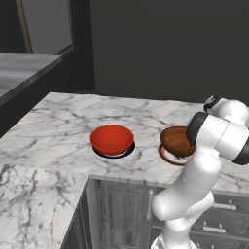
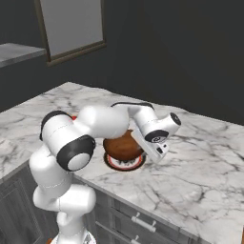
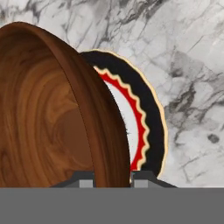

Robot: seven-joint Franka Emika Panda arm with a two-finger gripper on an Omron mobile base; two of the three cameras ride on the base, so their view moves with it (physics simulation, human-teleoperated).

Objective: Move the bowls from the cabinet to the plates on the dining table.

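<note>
The glossy red bowl [image 1: 112, 138] sits on a white plate with a dark rim [image 1: 128, 152] on the marble dining table [image 1: 58, 124]. To its right, the dark brown bowl [image 1: 174, 140] [image 2: 121, 145] [image 3: 43, 109] is over the plate with the reddish zigzag edge [image 1: 168, 157] [image 2: 125, 166] [image 3: 146, 113]. My gripper [image 3: 113, 179] is shut on the brown bowl's rim, one tip inside the wall and one outside. The bowl sits low on this plate and slightly tilted. I cannot tell whether it rests on it. The cabinet is out of view.
Dark drawers with small handles [image 1: 214, 219] [image 2: 143, 221] run under the table's near edge. A second marble top [image 1: 29, 209] lies lower left. A dark wall and a framed panel [image 2: 71, 26] stand behind the table. Bare marble [image 2: 205, 162] spreads to the right of the plate.
</note>
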